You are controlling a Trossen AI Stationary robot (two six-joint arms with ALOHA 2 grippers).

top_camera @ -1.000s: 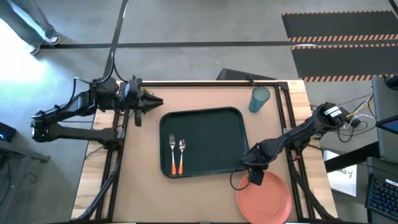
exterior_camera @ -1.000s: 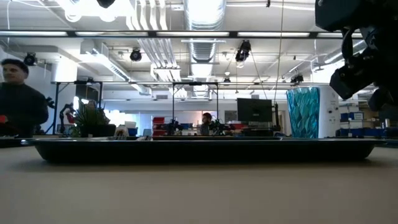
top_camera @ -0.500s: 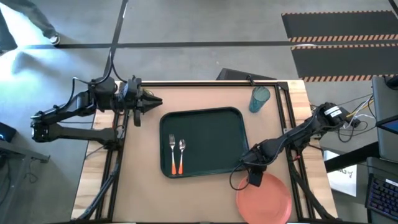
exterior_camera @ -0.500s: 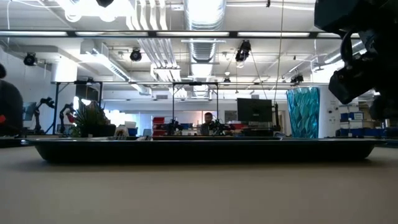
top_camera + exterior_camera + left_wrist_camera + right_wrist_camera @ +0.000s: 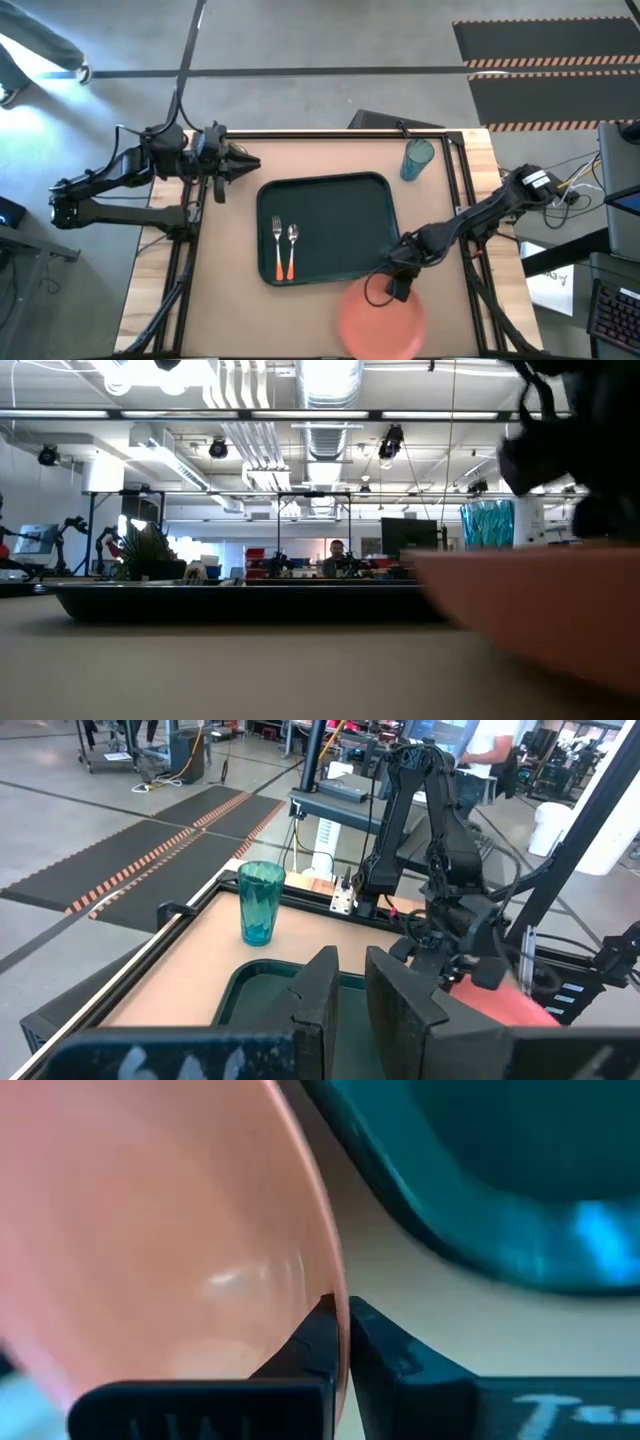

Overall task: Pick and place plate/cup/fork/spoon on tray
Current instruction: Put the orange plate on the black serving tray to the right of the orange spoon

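1. While the plate (image 5: pixel 382 323) is showing blurred at the lower middle of the high view, the right tool (image 5: pixel 397 288) is clamping its rim; in the right wrist view both fingers are pinching the plate's (image 5: pixel 160 1250) edge between them.
2. The plate (image 5: pixel 540 610) is filling the right half of the low view as a blur, its lower edge seeming to sit above the table (image 5: pixel 250 670).
3. The tray (image 5: pixel 330 230) is lying in the middle of the high view, just beyond the plate.
4. The fork (image 5: pixel 277 248) and the spoon (image 5: pixel 291 247) are lying side by side in the tray's left part, orange handles toward the frame's bottom.
5. The cup (image 5: pixel 418 159) is standing upright on the table at upper right, apart from the tray.
6. The left tool (image 5: pixel 248 163) is hovering at upper left, off the tray's corner, its fingers nearly together and gripping nothing.
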